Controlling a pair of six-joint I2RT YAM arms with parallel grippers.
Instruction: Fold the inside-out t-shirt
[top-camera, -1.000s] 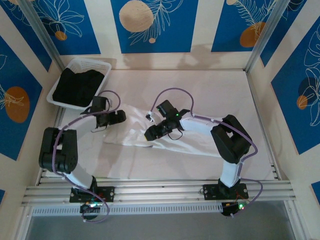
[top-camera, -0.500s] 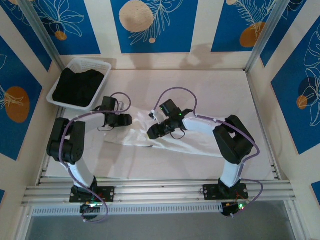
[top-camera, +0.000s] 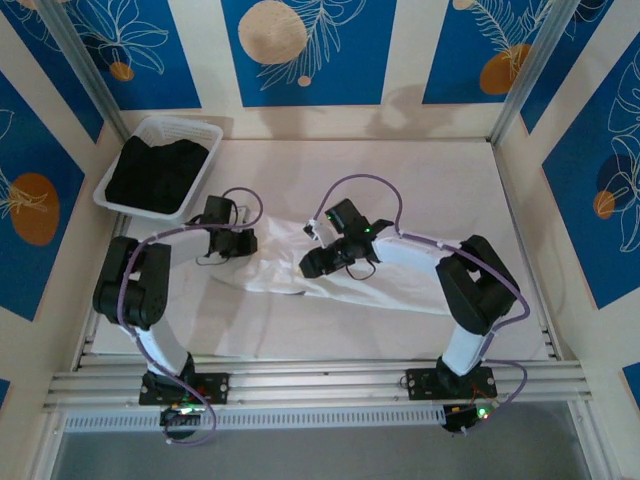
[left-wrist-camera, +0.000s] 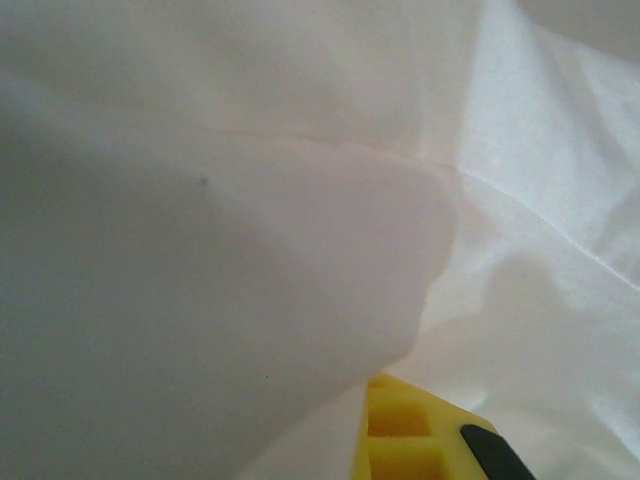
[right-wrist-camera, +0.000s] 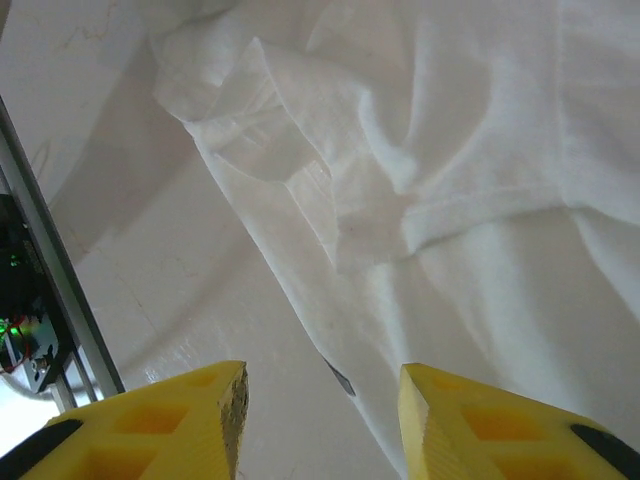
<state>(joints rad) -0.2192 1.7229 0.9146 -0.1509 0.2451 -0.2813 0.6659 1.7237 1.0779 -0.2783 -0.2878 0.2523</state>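
Note:
The inside-out t-shirt (top-camera: 272, 266) is a white, bunched strip lying across the middle of the table. My left gripper (top-camera: 245, 243) is at its left end, shut on the cloth. In the left wrist view the white fabric (left-wrist-camera: 250, 200) drapes over the jaws, leaving one yellow finger (left-wrist-camera: 415, 432) showing. My right gripper (top-camera: 311, 266) hovers open over the shirt's middle. Between its yellow fingers (right-wrist-camera: 190, 420) lie the shirt's wrinkled edge (right-wrist-camera: 450, 150) and bare table, with nothing held.
A white plastic basket (top-camera: 196, 128) with a black garment (top-camera: 157, 172) stands at the back left. The white table surface (top-camera: 440, 190) lies open behind and to the right of the shirt. An aluminium rail (top-camera: 320, 380) runs along the near edge.
The left gripper slid right onto the shirt's left end and closed on the cloth. The right gripper drifted slightly right and stayed open.

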